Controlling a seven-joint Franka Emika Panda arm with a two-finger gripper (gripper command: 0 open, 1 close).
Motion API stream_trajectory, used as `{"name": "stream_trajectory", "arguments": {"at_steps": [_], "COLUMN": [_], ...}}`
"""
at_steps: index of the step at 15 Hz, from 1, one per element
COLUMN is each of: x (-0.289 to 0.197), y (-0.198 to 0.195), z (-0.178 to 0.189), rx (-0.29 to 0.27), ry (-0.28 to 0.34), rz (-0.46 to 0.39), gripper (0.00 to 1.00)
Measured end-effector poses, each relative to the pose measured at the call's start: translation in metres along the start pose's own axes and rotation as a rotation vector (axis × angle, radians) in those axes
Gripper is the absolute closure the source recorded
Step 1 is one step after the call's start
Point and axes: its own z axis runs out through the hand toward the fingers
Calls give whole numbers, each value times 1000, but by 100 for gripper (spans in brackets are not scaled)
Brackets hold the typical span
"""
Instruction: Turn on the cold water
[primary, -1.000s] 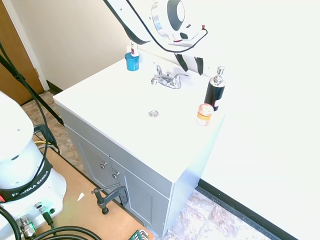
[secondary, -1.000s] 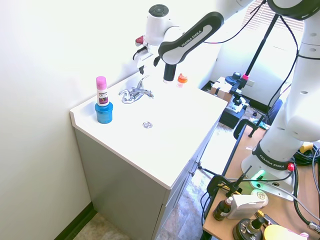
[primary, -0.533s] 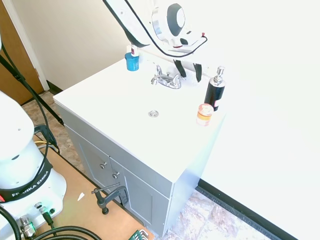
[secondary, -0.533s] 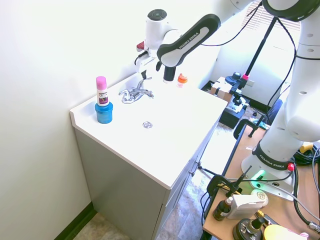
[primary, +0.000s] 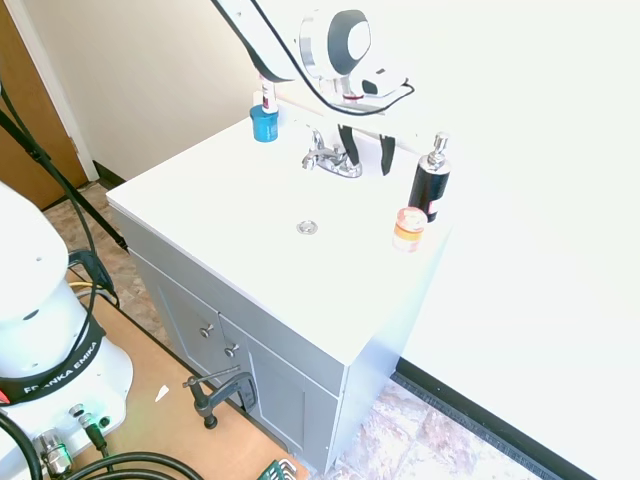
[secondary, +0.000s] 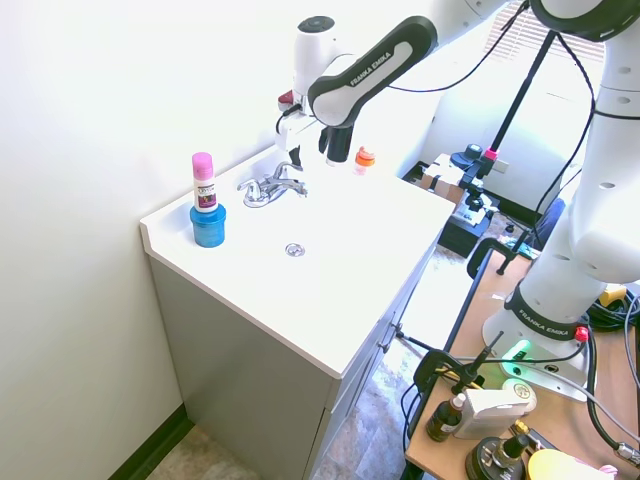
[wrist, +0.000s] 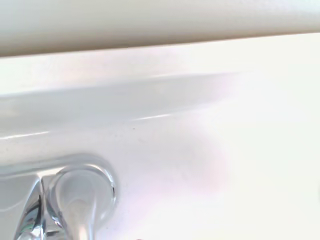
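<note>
Right now the gripper (primary: 366, 152) hangs with its two black fingers (primary: 386, 156) pointing down and spread wide, nothing between them, at the far edge of the white tabletop (primary: 230, 200) by the wall. In the first exterior view the faucet (primary: 330, 158) sits just to the gripper's left and slightly below it, with one finger close beside, perhaps touching, the handle (primary: 352, 156) on the pump-bottle side. In the second exterior view the gripper (secondary: 298, 145) stands just above and behind the faucet (secondary: 268, 186). Which handle is cold cannot be told from these views. That handle is a slim lever whose long axis runs roughly level, out from the faucet body, so my guess is the move needs a sideways push against it rather than a pinch.

No water runs. The faucet is small polished chrome, rounded at the base (wrist: 80, 195), hard and probably slippery, with a short spout over the drain (primary: 307, 228).

Right of the gripper stands a glossy black pump bottle (primary: 430, 183) with a silver top; nearer is a small orange-capped jar (primary: 408, 229). Far left sits a blue cup (primary: 264, 124) holding a pink-capped tube (secondary: 203, 181).
</note>
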Motion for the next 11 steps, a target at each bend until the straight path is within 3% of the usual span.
{"name": "stream_trajectory", "arguments": {"at_steps": [5, 11], "x": [2, -54], "y": [13, 43], "z": [-48, -107], "rx": [45, 117], "ry": [-52, -151], "rz": [12, -47], "gripper": [0, 0]}}
